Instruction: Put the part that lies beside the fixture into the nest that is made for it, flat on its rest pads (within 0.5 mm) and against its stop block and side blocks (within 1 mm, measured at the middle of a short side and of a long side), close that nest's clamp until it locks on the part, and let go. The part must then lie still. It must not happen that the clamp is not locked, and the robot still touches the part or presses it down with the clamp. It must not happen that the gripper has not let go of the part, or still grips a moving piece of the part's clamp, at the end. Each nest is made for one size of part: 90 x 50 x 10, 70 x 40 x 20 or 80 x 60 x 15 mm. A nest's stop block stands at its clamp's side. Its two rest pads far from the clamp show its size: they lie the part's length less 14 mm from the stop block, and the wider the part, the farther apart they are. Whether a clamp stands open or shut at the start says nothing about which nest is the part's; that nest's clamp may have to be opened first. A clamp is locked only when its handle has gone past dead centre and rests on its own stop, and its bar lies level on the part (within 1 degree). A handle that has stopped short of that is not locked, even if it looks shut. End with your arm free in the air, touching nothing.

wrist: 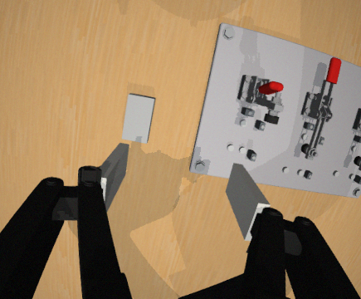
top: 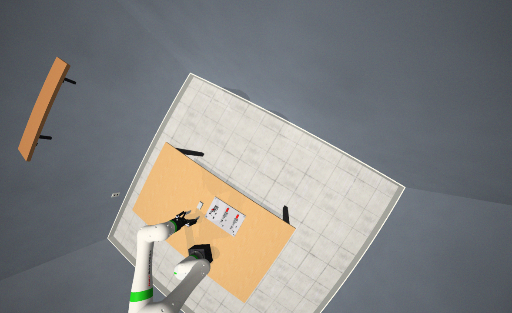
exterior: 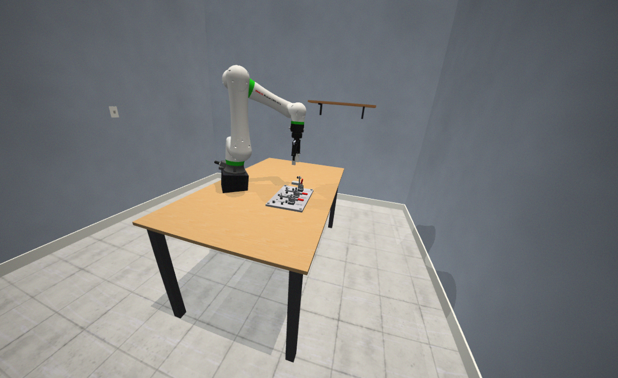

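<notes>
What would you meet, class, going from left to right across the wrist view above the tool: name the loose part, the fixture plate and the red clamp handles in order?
Grey part → left edge of the fixture plate → red handle lying sideways → red handle pointing up the picture.

Bare wooden tabletop (wrist: 64, 33) surrounds the small grey rectangular block (wrist: 139, 118) on every side. The grey fixture plate (wrist: 291, 116) with its red-handled clamps (wrist: 326, 105) stands apart to its right.

open tool (top: 192, 216) hangs near part (top: 200, 204), beside fixture (top: 226, 216).
</notes>
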Robot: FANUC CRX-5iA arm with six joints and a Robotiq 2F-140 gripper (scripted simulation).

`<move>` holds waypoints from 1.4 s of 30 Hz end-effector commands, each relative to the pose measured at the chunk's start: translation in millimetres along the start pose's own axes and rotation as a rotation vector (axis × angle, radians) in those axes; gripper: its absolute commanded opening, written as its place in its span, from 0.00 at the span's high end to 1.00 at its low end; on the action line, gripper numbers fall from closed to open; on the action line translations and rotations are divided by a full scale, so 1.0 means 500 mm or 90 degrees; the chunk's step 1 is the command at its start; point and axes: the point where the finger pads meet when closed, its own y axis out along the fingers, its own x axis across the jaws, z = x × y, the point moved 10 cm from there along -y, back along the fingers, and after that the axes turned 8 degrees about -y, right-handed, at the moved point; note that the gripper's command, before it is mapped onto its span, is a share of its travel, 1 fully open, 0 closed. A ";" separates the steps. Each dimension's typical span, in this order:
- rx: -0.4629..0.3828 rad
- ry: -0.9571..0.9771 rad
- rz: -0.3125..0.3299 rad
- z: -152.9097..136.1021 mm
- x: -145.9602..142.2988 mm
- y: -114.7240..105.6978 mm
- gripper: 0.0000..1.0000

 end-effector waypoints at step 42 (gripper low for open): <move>0.000 0.004 -0.001 0.015 -0.124 0.000 0.42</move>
